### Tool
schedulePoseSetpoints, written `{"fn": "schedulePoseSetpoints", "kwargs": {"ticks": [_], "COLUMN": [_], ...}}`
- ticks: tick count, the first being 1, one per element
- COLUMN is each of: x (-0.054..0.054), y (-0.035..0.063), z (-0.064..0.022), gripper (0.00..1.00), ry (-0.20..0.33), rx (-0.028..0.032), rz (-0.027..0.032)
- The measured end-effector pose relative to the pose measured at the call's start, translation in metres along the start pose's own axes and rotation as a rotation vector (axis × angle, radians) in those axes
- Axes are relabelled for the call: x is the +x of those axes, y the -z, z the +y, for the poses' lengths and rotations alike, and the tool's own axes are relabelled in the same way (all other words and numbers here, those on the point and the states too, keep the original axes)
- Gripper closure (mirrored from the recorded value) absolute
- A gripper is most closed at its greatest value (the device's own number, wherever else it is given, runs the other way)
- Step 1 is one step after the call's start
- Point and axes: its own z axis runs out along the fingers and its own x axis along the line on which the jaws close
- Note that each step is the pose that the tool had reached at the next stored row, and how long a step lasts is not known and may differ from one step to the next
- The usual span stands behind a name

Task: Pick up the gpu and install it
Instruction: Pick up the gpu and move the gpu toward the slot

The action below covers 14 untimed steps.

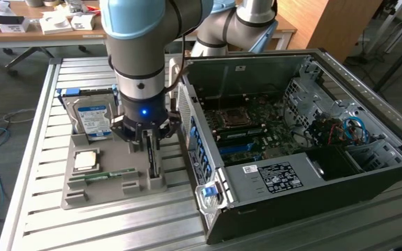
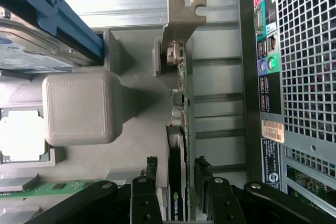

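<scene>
**GPU seated in holder; pincer wide and astride it**

Findings run from the exterior view's left to its right.

1. A slatted metal table (image 1: 33, 178) carries a grey parts holder (image 1: 113, 159) near its edge at the exterior view's left.
2. At the holder's far corner a hard drive (image 1: 92, 119) with a blue-white label stands upright. Nearer the camera a processor chip (image 1: 86, 160) lies flat. A green memory stick (image 1: 103, 176) lies by the holder's near edge.
3. The gpu (image 1: 153, 163) stands on edge in slots along the holder's edge at the exterior view's right, the edge just beside the computer case. In the wrist view the gpu (image 2: 181, 103) is seen edge-on, with its pale bracket (image 2: 184, 17) at the far end.
4. The gripper (image 1: 147, 138) hangs straight down over the card. In the wrist view the gripper (image 2: 177, 181) straddles the board, one of its dark fingers (image 2: 151, 182) on each side. The jaws are spread wide, with a narrow gap on each face of the card. Nothing is held, and the card is not lifted.
5. An open computer case (image 1: 292, 209) lies on its side toward the table's edge at the exterior view's right. Its motherboard (image 1: 257, 130) is exposed, and its perforated rear panel (image 2: 310, 51) faces the holder.
</scene>
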Motion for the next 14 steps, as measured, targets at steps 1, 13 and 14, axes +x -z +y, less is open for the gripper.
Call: {"fn": "schedulePoseSetpoints", "kwargs": {"ticks": [1, 13, 14], "x": [0.0006, -0.0013, -0.0013], "y": [-0.0003, -0.0029, -0.0029], "z": [0.0006, 0.0006, 0.0005], "gripper": [0.58, 0.58, 0.58], "ry": [-0.001, -0.003, -0.003], "rx": [-0.0001, 0.0008, 0.0009], "rz": [0.0, -0.0001, -0.0001]}}
